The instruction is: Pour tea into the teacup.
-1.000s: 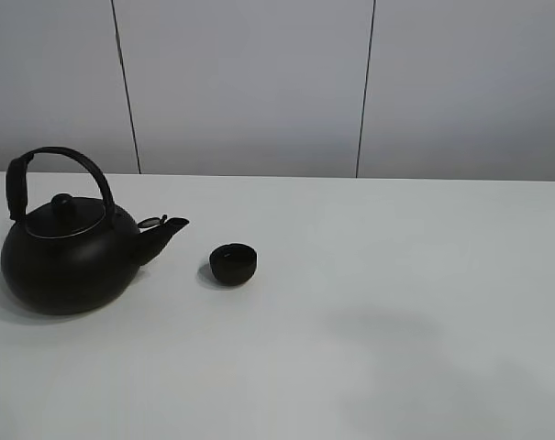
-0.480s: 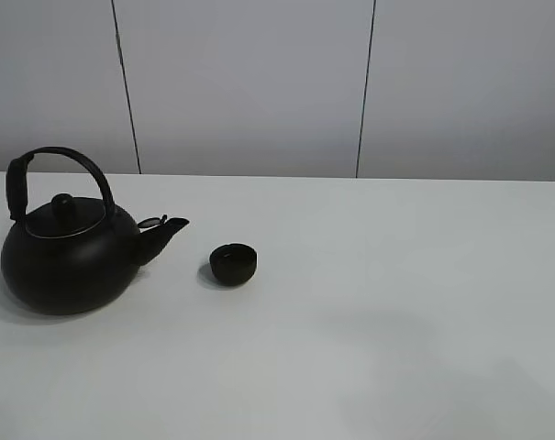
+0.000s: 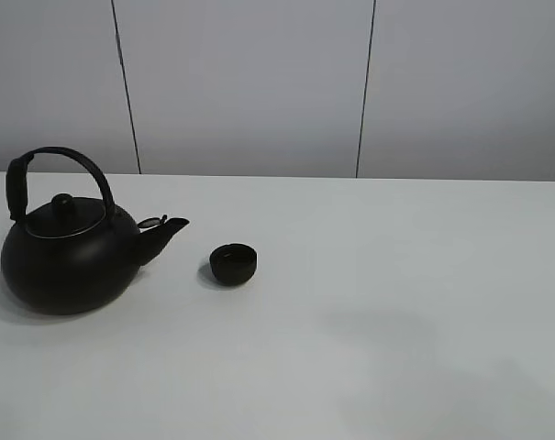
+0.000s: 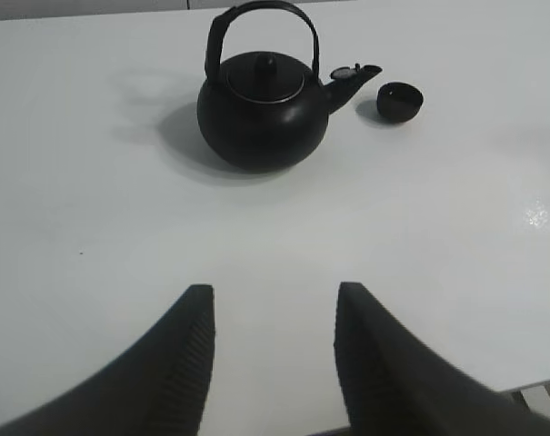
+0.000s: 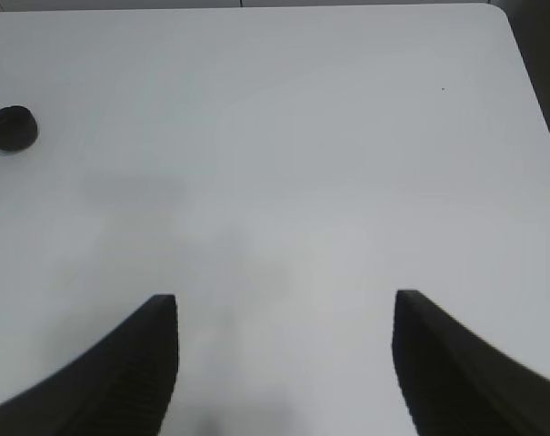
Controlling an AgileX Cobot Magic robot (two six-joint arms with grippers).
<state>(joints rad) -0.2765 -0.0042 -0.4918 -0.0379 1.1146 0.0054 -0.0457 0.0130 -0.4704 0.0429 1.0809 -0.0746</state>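
**Inspector:** Left gripper [image 4: 273, 341] first. Its two dark ribbed fingers [image 4: 191, 350] stand apart with bare white table [image 4: 93, 209] showing between them. Nothing is held. It hangs over the tabletop, well short of the kettle [image 4: 261, 123].

**Clerk:** And the right gripper [image 5: 284, 350]?

**Inspector:** Spread wider than the left, with a broad gap between its fingers [image 5: 147, 354] and nothing in it. It sits above open tabletop, well apart from the kettle, which its own camera does not show.

**Clerk:** Neither arm appears in the high view?

**Inspector:** Correct. That view shows only the table [image 3: 396, 302], the kettle [image 3: 66, 257], the teacup [image 3: 233, 263] and the pale panelled wall [image 3: 249, 82] behind.

**Clerk:** Condition of the kettle?

**Inspector:** Upright on the table. Round black body, lid [image 3: 64, 218] seated with its knob on top, and the arched handle [image 3: 61, 163] raised over it. The spout [image 3: 165, 229] points toward the teacup.

**Clerk:** Location of the teacup?

**Inspector:** Standing upright just beyond the tip of the kettle's spout, near it but not touching. In the left wrist view the teacup [image 4: 400, 100] lies on the spout side of the kettle, slightly farther from the gripper than the kettle's body. In the right wrist view the teacup [image 5: 11, 127] sits at the left edge of the frame, well apart from that gripper. Whether it holds any liquid, I cannot tell.
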